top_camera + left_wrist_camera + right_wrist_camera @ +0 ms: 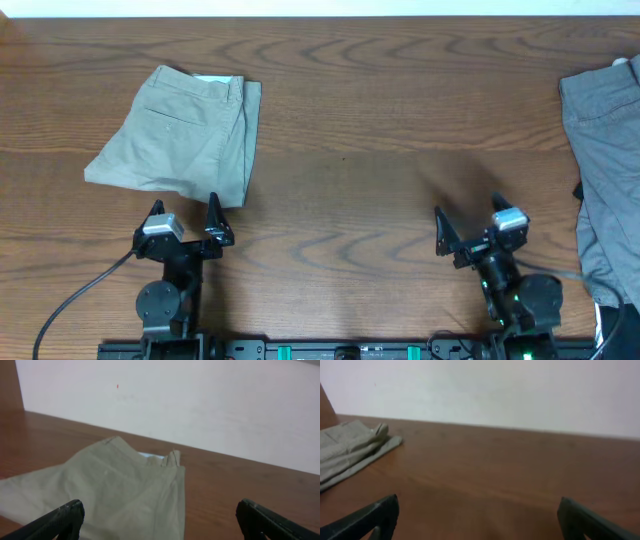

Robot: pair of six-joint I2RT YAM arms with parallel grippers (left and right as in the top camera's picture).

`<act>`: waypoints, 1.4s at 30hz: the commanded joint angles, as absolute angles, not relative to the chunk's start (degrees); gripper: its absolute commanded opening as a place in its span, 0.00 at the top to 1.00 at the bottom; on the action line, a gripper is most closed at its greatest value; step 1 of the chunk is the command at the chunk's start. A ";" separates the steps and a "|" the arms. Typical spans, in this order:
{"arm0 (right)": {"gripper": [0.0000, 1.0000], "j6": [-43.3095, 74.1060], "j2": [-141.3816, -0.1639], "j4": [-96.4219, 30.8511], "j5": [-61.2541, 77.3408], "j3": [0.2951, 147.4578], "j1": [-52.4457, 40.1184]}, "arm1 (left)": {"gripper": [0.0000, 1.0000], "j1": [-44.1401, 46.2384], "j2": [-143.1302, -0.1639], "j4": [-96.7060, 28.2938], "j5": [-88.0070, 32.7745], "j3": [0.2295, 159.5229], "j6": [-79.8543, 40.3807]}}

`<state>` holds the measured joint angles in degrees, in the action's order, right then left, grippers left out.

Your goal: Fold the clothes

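The light khaki trousers [185, 140] lie folded into a compact stack at the back left of the wooden table [350, 150], waistband toward the far edge. My left gripper [185, 210] stands open just in front of their near edge, touching nothing. In the left wrist view the khaki trousers [115, 485] spread out ahead of the open left gripper [160, 512]. The grey trousers [605, 150] lie unfolded along the right edge, partly out of frame. To their left my right gripper [468, 210] is open over bare wood. The right wrist view shows the right gripper [477, 510] empty and the khaki trousers [350, 450] far off.
A white wall [200, 400] runs along the table's far edge. A grey cable [75, 295] trails from the left gripper's camera to the front left. A small dark object [578, 190] pokes out beside the grey trousers.
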<state>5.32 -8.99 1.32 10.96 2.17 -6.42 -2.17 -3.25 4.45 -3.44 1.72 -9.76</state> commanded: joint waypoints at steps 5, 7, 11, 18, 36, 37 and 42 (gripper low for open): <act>0.01 7.62 -29.34 -0.78 9.02 19.81 -5.91 | 0.02 -2.00 -19.55 1.30 -3.51 17.37 -14.06; 0.01 7.66 -37.34 -3.81 9.02 26.81 -5.28 | 0.02 -2.00 -26.68 -2.63 -5.19 23.70 -14.28; 0.01 9.76 -53.87 -12.82 9.52 42.09 -4.27 | 0.02 -2.00 -40.23 -12.38 -8.23 38.04 -14.22; 0.01 10.28 -74.56 -22.85 17.30 61.45 -4.03 | 0.02 -2.00 -61.30 -36.82 -8.56 65.47 -13.93; 0.01 17.78 -89.10 -34.54 7.79 78.85 15.00 | 0.02 -2.00 -66.00 -31.20 -20.60 70.54 -11.73; 0.01 17.78 -91.44 -35.73 6.57 81.67 16.60 | 0.02 -1.96 -66.22 -30.61 -20.62 70.54 -11.73; 0.01 16.60 -102.83 -42.63 5.13 96.29 20.60 | 0.02 -1.65 -68.18 -31.20 -23.79 70.52 -11.70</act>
